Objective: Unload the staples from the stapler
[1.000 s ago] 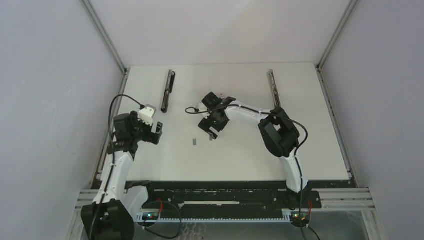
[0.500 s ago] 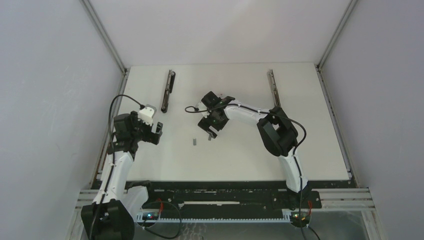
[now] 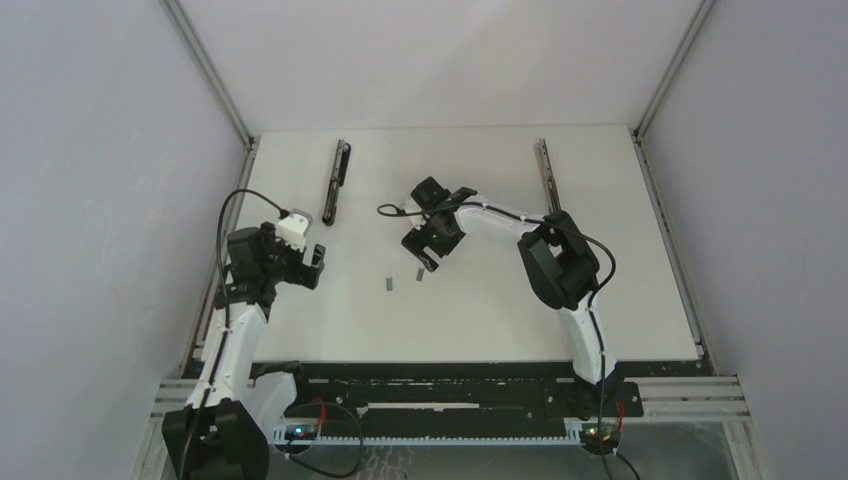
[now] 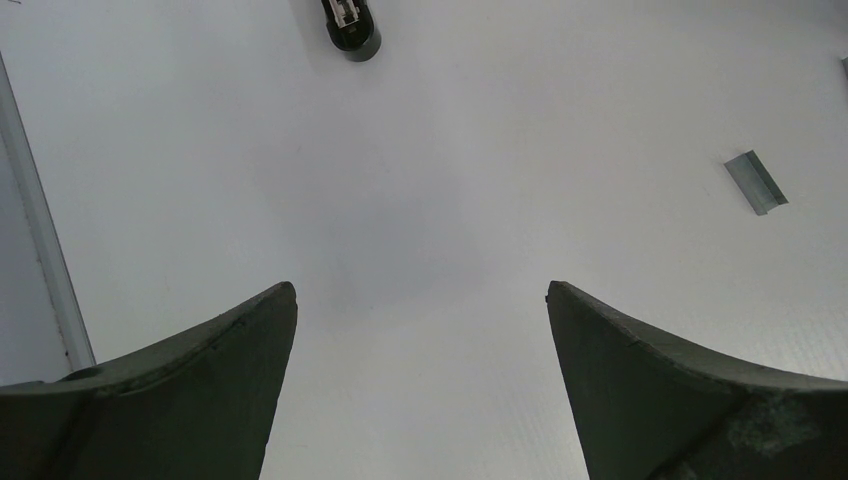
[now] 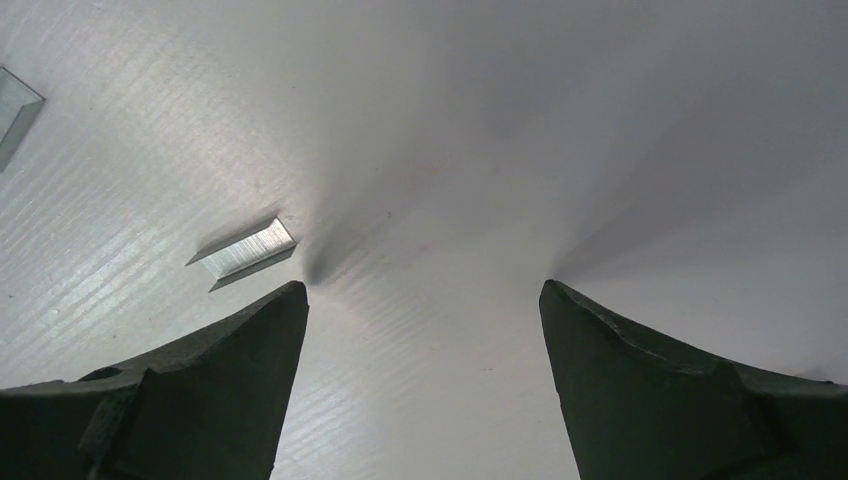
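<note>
The left hand (image 4: 420, 295) and right hand (image 5: 420, 290) are both gaping wide, holding nothing. Two strips of staples (image 5: 245, 250) are lying on the white tabletop (image 3: 480, 310), one close by the right hand's fingertip.

Two grey staples (image 3: 388, 283), flat, apart

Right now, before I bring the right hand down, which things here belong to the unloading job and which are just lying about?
Belong to the job:
- stapler, black, far left
- staple strip, loose, just beside the open right hand
- second staple strip, loose, a little nearer the left arm

Just lying about:
- long dark bar, far right; what it is I cannot tell
</note>
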### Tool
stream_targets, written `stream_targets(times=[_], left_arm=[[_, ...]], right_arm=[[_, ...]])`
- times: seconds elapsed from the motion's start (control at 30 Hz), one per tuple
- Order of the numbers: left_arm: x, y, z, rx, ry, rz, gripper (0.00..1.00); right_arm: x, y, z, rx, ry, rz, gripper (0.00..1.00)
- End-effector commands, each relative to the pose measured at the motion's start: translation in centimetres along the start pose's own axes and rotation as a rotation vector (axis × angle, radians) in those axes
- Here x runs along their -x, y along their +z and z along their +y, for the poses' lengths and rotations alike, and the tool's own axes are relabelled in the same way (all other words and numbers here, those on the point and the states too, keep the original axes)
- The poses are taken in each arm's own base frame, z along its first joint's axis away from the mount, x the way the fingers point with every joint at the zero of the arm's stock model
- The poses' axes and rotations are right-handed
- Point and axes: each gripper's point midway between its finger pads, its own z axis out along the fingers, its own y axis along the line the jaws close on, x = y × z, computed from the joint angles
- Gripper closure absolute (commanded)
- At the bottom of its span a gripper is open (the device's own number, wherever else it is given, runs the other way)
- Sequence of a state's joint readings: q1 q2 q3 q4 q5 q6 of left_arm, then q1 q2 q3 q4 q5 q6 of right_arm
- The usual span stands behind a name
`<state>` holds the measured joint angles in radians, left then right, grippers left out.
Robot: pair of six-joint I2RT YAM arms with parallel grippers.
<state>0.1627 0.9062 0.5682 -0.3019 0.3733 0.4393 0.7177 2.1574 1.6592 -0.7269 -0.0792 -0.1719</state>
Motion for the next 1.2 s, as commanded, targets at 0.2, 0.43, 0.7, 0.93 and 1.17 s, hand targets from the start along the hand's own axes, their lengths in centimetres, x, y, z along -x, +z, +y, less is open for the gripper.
stream_targets(times=[0.2, 0.43, 0.7, 0.93, 1.17], left_arm=[[1.0, -0.4, 0.3, 0.004, 0.028, -0.041, 0.00], [1.1, -0.4, 0.3, 0.004, 0.030, -0.046, 0.00], [1.0, -0.3, 0.3, 0.000, 0.028, -0.042, 0.00], [1.0, -0.3, 0.3, 0.001, 0.028, -0.042, 0.00], [0.9, -0.2, 0.2, -0.004, 0.025, -0.038, 0.00]], right_arm=[[1.6, -0.2, 0.7, -0.023, -0.020, -0.028, 0.13], [2.4, 1.0, 0.4, -0.051, 0.001, -0.031, 0.13], [3.5, 1.7, 2.9, 0.045, -0.031, -0.051, 0.12], [4.6, 0.2, 0.6, -0.089, -0.001, -0.098, 0.11], [5.7, -3.3, -0.3, -0.035, 0.038, -0.182, 0.12]])
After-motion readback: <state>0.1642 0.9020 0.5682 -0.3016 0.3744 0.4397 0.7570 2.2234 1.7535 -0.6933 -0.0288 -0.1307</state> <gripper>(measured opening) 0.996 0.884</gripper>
